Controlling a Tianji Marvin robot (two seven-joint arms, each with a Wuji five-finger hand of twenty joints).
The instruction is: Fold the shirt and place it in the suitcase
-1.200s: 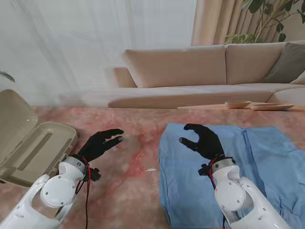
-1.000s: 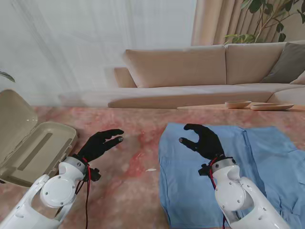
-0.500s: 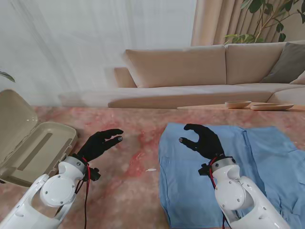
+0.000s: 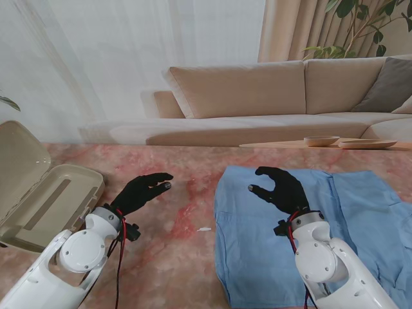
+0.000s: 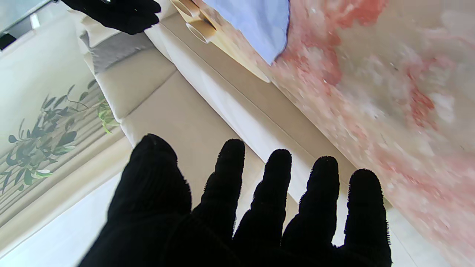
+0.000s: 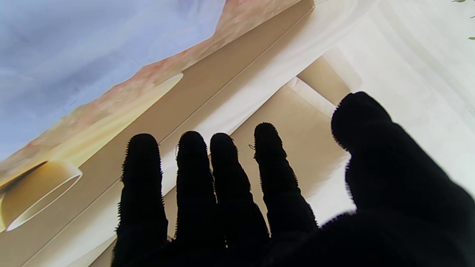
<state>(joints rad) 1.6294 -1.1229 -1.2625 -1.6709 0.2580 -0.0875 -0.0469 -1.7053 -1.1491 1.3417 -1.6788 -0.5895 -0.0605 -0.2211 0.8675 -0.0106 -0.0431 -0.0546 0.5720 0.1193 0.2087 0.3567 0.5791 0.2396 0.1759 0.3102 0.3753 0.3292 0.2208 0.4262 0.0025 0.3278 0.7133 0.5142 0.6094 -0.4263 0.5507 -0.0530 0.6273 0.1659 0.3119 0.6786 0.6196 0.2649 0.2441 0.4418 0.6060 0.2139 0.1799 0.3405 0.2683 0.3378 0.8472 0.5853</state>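
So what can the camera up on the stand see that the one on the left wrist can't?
Only the stand view shows the open suitcase at the table's left edge, the whole spread of the blue shirt, and both white arms. Only the left wrist view shows the left hand from close up, its fingers spread and holding nothing. Both show the pink marbled table, one corner of the shirt, the beige sofa, the leafy plant, and the right hand, open and hovering over the shirt.
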